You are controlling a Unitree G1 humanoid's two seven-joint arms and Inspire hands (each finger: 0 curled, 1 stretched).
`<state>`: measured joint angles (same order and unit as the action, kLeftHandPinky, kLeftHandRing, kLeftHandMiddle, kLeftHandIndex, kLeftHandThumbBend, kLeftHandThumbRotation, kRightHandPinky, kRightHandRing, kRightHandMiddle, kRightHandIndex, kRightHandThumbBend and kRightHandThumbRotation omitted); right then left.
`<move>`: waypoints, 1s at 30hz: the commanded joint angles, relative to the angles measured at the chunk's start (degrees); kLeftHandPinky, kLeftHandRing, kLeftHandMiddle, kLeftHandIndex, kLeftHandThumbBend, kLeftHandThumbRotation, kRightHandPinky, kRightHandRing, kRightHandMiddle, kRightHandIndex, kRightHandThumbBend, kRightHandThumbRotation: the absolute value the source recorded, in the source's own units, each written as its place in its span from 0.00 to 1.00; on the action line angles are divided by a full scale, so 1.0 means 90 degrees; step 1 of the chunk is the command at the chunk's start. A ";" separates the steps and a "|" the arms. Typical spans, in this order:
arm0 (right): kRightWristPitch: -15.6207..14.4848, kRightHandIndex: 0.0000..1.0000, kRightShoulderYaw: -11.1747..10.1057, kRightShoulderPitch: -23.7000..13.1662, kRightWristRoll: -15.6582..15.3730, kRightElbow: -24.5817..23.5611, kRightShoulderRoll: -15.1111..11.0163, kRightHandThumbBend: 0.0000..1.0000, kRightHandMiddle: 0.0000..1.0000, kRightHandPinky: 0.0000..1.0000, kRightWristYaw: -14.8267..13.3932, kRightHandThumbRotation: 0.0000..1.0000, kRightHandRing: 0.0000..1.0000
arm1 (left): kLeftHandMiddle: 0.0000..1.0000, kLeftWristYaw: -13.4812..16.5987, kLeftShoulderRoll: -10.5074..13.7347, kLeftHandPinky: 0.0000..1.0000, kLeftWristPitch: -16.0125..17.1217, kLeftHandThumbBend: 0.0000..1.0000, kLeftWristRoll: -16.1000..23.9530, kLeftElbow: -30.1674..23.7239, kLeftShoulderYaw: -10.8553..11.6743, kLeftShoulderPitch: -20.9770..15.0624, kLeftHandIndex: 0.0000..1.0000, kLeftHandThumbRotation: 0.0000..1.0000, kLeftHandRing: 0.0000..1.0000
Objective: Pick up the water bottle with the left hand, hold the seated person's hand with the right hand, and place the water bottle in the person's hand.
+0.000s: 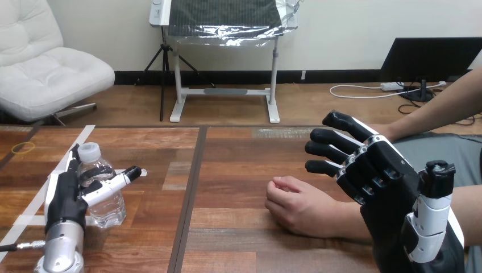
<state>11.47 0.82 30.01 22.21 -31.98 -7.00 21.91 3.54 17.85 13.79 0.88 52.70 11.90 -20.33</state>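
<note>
A clear water bottle (104, 193) with a white cap stands upright on the table at the left. My left hand (63, 196) is against it: its fingers reach straight up along the bottle's left side and the thumb stretches across its front, so the hand is open. The person's hand (298, 205) rests on the table at centre right, loosely curled. My right hand (375, 170) hovers open just right of it, over the person's wrist, fingers spread and pointing left; I cannot tell whether it touches. The person's other forearm (437, 105) crosses the upper right.
Strips of white tape (57, 168) run across the table's left part, and a yellow rubber band (23, 148) lies at the far left. A dark seam (193, 187) splits the tabletop down the middle.
</note>
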 commanded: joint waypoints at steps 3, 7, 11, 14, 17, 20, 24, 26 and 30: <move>0.0125 0.81 -0.0092 -0.0228 0.0143 0.0008 -0.0021 0.81 0.78 0.72 0.0049 1.00 0.78 | 0.93 0.0225 -0.0084 0.89 -0.0019 0.95 0.0088 0.0165 -0.0121 -0.0571 0.93 0.19 0.92; 0.0136 0.81 -0.0098 -0.0226 0.0131 0.0011 -0.0005 0.81 0.78 0.72 0.0054 1.00 0.79 | 0.89 0.0341 -0.0139 0.84 -0.0096 0.95 0.0025 0.0186 -0.0086 -0.0621 0.89 0.16 0.88; 0.0157 0.81 -0.0100 -0.0230 0.0137 0.0027 0.0014 0.80 0.78 0.72 0.0069 1.00 0.79 | 0.83 0.0361 -0.0194 0.76 -0.0171 0.94 -0.0092 0.0168 -0.0018 -0.0655 0.84 0.10 0.82; 0.0159 0.81 -0.0100 -0.0228 0.0119 0.0024 0.0018 0.80 0.78 0.72 0.0064 1.00 0.79 | 0.79 0.0393 -0.0230 0.72 -0.0231 0.93 -0.0144 0.0088 0.0003 -0.0654 0.80 0.06 0.78; 0.0157 0.81 -0.0097 -0.0224 0.0095 0.0013 0.0019 0.80 0.78 0.72 0.0054 1.00 0.79 | 0.72 0.0457 -0.0268 0.67 -0.0228 0.91 -0.0182 0.0030 0.0020 -0.0646 0.74 0.02 0.72; 0.0152 0.81 -0.0095 -0.0221 0.0093 0.0009 0.0023 0.80 0.78 0.72 0.0050 1.00 0.79 | 0.67 0.0491 -0.0305 0.60 -0.0145 0.90 -0.0240 0.0025 0.0049 -0.0643 0.70 0.01 0.66; 0.0157 0.81 -0.0098 -0.0218 0.0102 0.0017 0.0023 0.81 0.78 0.72 0.0059 1.00 0.79 | 0.59 0.0515 -0.0327 0.50 -0.0037 0.87 -0.0289 0.0058 0.0066 -0.0644 0.63 0.00 0.57; 0.0174 0.81 -0.0097 -0.0219 0.0097 0.0025 0.0029 0.81 0.78 0.72 0.0063 1.00 0.79 | 0.57 0.0589 -0.0328 0.47 -0.0046 0.86 -0.0255 0.0023 0.0027 -0.0633 0.61 0.00 0.55; 0.0190 0.81 -0.0093 -0.0226 0.0088 0.0030 0.0037 0.81 0.78 0.72 0.0062 1.00 0.79 | 0.54 0.0724 -0.0319 0.42 -0.0073 0.82 -0.0176 0.0013 -0.0035 -0.0637 0.57 0.00 0.49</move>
<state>11.54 0.18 30.01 22.38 -31.98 -6.96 22.28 8.89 15.21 11.86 -1.60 54.26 12.12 -21.95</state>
